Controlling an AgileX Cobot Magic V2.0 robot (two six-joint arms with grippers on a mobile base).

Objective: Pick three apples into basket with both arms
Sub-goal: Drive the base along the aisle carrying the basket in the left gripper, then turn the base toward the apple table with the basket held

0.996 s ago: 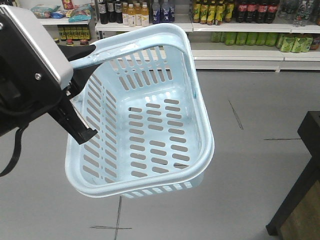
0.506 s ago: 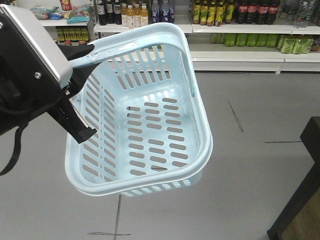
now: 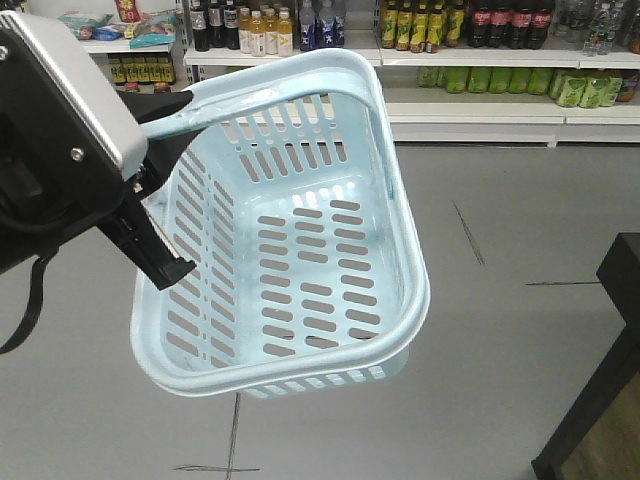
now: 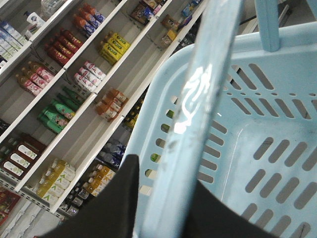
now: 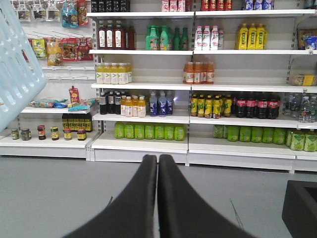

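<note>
The basket [image 3: 408, 300] hangs in mid-air over the grey floor [image 3: 520, 220], tipped so its open mouth faces outward, and through the slotted bottom it looks bare: no fruit inside. The left gripper [image 4: 166, 188] carries it, with both black fingers clamped around the pale blue handle [image 4: 198, 99], which runs up between them in the left wrist view. The right gripper [image 5: 157, 161] holds nothing. Its two fingers are pressed flat together and point toward the shelves [image 5: 198, 120] stocked with bottles [image 5: 133, 106], and only a corner of the basket shows at the far left of that view. I can't spot any of the apples from any view, so none seem to have been picked. I'd say the job is at the carrying stage, with the basket being brought along to wherever the fruit lies. The next move, as I judge it, calls for finding the apples, steadying and levelling the basket so nothing rolls out of that tilted mouth, then spreading the right gripper's fingers before it reaches for the first one.
</note>
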